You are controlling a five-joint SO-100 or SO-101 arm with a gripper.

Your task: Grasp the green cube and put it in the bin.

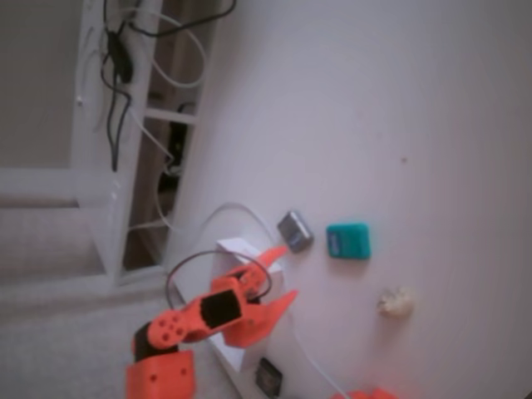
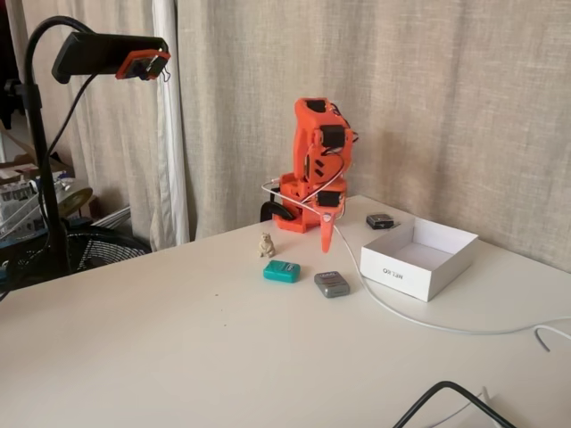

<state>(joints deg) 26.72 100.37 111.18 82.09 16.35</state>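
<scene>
The orange arm is sitting folded back near its base, and its pincer is hanging open and empty, the two pointed fingers spread in a clear V in a fixed view from above; in the other fixed view the pincer is pointing downward with its tip above the table, well short of any object, so the grasp is not yet begun. The green cube is lying flat on the table, apart from everything, with the small grey block just beside it toward the bin and the beige lump near it on the arm's side; seen from above, the green cube is resting between the grey block and the beige lump, touching neither. The bin is standing open-topped on the far side of the grey block — near enough that a short swing should reach it, by my judgement; from above the bin is mostly hidden under the arm. A white cable is trailing across the table in front of the bin; it is lying clear of the cube. Since the grey block is crowding the cube's side, the pincer is probably best brought straight down over the cube — closing across its free faces.
</scene>
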